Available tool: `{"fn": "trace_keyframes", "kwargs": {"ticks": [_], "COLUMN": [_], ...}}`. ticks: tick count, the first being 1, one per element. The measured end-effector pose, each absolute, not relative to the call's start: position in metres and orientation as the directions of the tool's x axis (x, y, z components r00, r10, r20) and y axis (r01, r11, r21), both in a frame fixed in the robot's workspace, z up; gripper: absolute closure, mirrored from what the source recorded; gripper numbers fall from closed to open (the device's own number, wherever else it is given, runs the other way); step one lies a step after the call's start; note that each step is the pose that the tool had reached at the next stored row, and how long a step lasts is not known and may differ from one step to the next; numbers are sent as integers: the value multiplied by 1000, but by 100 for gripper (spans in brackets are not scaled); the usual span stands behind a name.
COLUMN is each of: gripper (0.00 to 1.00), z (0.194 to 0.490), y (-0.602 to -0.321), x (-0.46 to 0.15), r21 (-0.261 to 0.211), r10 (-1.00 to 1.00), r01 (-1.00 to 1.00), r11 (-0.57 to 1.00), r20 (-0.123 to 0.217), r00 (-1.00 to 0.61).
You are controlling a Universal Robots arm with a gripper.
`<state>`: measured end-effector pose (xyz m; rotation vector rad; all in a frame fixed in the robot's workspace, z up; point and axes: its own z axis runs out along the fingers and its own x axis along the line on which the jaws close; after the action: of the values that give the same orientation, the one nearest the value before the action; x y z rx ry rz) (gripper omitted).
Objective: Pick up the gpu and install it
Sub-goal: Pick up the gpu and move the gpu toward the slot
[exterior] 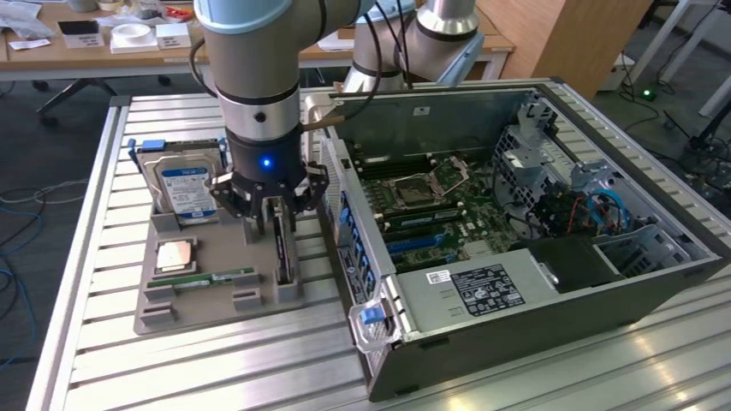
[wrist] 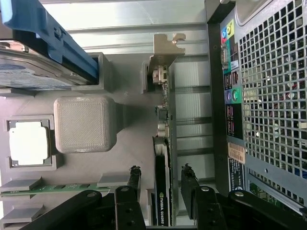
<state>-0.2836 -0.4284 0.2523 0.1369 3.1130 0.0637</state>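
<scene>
The gpu (wrist: 162, 191) stands on its long edge in a slot along the edge of the grey holder (exterior: 183, 318) nearest the open computer case (exterior: 514, 342). The gripper (wrist: 161, 168) is directly above it, its black fingers (wrist: 135, 184) spread to either side of the card, with a narrow gap showing on each side in the wrist view. The card's long axis runs parallel to the case wall. Its silver bracket (wrist: 165, 60) is at the end towards the hard drive (exterior: 188, 190). Elsewhere on the holder lie a CPU (exterior: 174, 255) and a green memory stick (exterior: 205, 278). The holder sits on a slatted metal table (exterior: 171, 377).
</scene>
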Motion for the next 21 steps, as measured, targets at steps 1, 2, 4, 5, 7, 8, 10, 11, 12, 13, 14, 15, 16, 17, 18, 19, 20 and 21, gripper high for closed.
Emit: {"fn": "trace_keyframes", "kwargs": {"ticks": [1, 2, 4, 5, 7, 8, 10, 11, 12, 13, 14, 15, 16, 17, 18, 19, 20, 21], "gripper": [53, 53, 53, 53, 53, 53, 53, 53, 53, 53, 53, 53, 53, 53, 53, 53, 53, 53], "z": [252, 252, 252, 252, 252, 252, 252, 252, 252, 252, 251, 250, 250, 249, 249, 248, 248, 248], "y": [-428, -428, -428, -428, -428, -428, -428, -428, -428, -428, -428, -428, -428, -428, -428, -428, -428, -428], "x": [-284, -284, -283, -283, -283, -283, -283, -283, -283, -283, -283, -283, -283, -283, -283, -283, -283, -283], "r21": [42, 42, 42, 42, 42, 42, 42, 42, 42, 42, 42, 42, 42, 42, 42, 42, 42, 42], "r10": [88, 88, 88, 88, 88, 88, 88, 88, 88, 88, 88, 88, 88, 88, 88, 88, 88, 88], "r01": [87, 87, 87, 87, 87, 87, 87, 87, 87, 87, 87, 87, 87, 87, 87, 87, 87, 87], "r11": [995, 995, 995, 995, 995, 995, 995, 995, 995, 995, 995, 995, 995, 995, 995, 995, 995, 995], "r20": [-23, -23, -23, -23, -23, -23, -23, -23, -23, -23, -24, -24, -23, -23, -23, -23, -23, -23], "r00": [-996, -996, -996, -996, -996, -996, -996, -996, -996, -996, -996, -996, -996, -996, -996, -996, -996, -996]}}
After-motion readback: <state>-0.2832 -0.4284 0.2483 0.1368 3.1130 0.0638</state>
